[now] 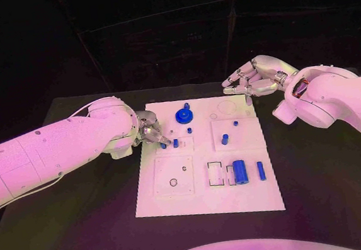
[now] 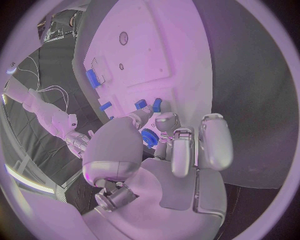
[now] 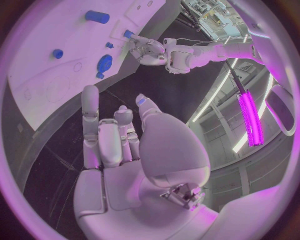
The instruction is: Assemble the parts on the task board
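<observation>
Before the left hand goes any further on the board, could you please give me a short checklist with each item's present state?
1. Left hand over the task board, by its left edge: ok.
2. Left hand fingers at a small blue part: ok; whether they grip it: cannot tell.
3. Right hand off the board, beyond its far right corner, holding nothing: ok.
4. Large blue cylinder lying on the near right of the board, clear of both hands: ok.
5. Round blue part standing near the far edge: ok.
</observation>
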Robot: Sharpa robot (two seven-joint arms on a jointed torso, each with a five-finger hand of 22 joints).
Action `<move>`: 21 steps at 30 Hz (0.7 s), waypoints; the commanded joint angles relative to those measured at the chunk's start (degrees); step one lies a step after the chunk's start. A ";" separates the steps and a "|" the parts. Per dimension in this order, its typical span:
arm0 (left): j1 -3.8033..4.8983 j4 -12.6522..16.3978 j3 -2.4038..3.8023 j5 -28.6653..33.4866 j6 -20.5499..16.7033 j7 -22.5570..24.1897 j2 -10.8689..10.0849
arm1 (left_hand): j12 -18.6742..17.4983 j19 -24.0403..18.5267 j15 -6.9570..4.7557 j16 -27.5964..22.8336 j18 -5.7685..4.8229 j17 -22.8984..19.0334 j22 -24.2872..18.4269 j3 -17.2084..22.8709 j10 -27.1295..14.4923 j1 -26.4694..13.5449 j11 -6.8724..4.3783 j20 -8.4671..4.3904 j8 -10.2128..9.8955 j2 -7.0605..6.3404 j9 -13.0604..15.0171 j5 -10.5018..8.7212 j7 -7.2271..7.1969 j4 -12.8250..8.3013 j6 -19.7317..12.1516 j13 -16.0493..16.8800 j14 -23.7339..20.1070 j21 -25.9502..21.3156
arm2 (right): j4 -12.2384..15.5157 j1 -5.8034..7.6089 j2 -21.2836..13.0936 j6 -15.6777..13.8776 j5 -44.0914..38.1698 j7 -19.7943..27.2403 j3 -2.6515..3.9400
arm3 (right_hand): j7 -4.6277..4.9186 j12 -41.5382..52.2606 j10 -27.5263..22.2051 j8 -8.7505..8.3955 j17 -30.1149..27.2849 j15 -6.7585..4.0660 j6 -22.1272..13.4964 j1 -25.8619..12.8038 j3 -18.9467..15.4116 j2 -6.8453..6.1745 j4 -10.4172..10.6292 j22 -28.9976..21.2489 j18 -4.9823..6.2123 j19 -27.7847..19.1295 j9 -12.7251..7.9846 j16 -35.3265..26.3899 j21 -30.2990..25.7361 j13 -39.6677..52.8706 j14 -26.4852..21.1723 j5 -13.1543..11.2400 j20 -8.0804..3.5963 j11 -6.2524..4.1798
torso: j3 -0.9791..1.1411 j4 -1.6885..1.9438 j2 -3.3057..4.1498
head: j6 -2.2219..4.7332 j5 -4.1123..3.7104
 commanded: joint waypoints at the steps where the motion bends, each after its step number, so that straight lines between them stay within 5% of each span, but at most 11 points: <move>1: 0.04 -0.11 0.00 0.08 1.01 -0.71 0.05 | -0.04 0.79 -0.55 0.19 -0.36 15.09 0.11 -0.57 0.20 -0.61 -0.08 -0.39 0.31 -0.02 0.13 0.00 -0.02 -0.06 0.38 -0.02 6.05 0.22 | 0.07 0.10 -0.01 0.02 -0.03 0.56 0.03 | -0.05 -0.18 -0.32 0.35 -0.05 -0.34 -0.33 -0.33 -0.12 0.19 0.32 -0.09 0.79 -0.43 -0.08 -0.30 -0.34 -0.05 1.05 0.11 0.07 -0.07 | -0.01 0.02 0.03 | -0.07 -0.07; 9: 0.04 -0.41 0.00 0.08 0.79 -1.00 0.04 | -0.01 0.82 -0.67 0.19 -0.37 15.09 0.18 -1.66 0.26 -1.38 -0.18 -0.52 0.60 -0.43 0.21 0.00 -0.11 0.35 0.49 -0.02 6.05 0.22 | 0.06 0.10 0.00 -0.01 -0.03 0.56 0.03 | -0.05 -0.63 -0.63 0.35 -0.44 -0.34 -0.38 -0.33 -0.13 0.20 0.39 -0.14 0.79 -0.45 -0.08 -0.61 -0.42 -0.55 0.97 0.11 0.07 -0.07 | -0.04 0.05 0.02 | -0.08 -0.12; 16: 0.04 -0.72 0.00 0.19 -1.70 -0.94 -0.08 | -0.36 0.73 -0.61 0.19 -0.32 15.09 -0.12 -6.78 -0.06 -4.69 -0.02 -0.56 0.71 -2.80 0.15 -0.02 0.05 2.24 0.07 -0.51 6.05 -0.12 | -0.01 0.10 0.04 -0.05 -0.03 0.57 0.03 | -0.05 -1.67 -1.27 0.38 -1.56 -0.34 -0.47 -0.33 -0.18 0.16 0.59 -0.32 0.79 -0.57 -0.08 -1.54 -0.73 -1.73 0.70 0.11 0.09 -0.07 | -0.04 0.03 -0.01 | 0.00 -0.16; 21: 0.04 -0.57 0.02 2.25 -5.02 0.01 -0.49 | -4.43 0.54 -0.11 0.19 -0.21 15.09 -0.82 -12.27 -3.34 -5.99 0.73 -0.37 -1.60 -4.75 -1.07 0.02 1.10 3.84 -3.70 -5.72 6.05 -0.80 | -0.07 0.10 0.02 -0.06 -0.03 0.58 0.03 | -0.04 -2.02 -1.47 0.38 -1.89 -0.33 -0.51 -0.34 -0.20 0.16 0.68 -0.39 0.79 -0.62 -0.08 -1.84 -0.86 -2.13 0.61 0.11 0.09 -0.06 | -0.06 0.02 0.02 | 0.11 -0.31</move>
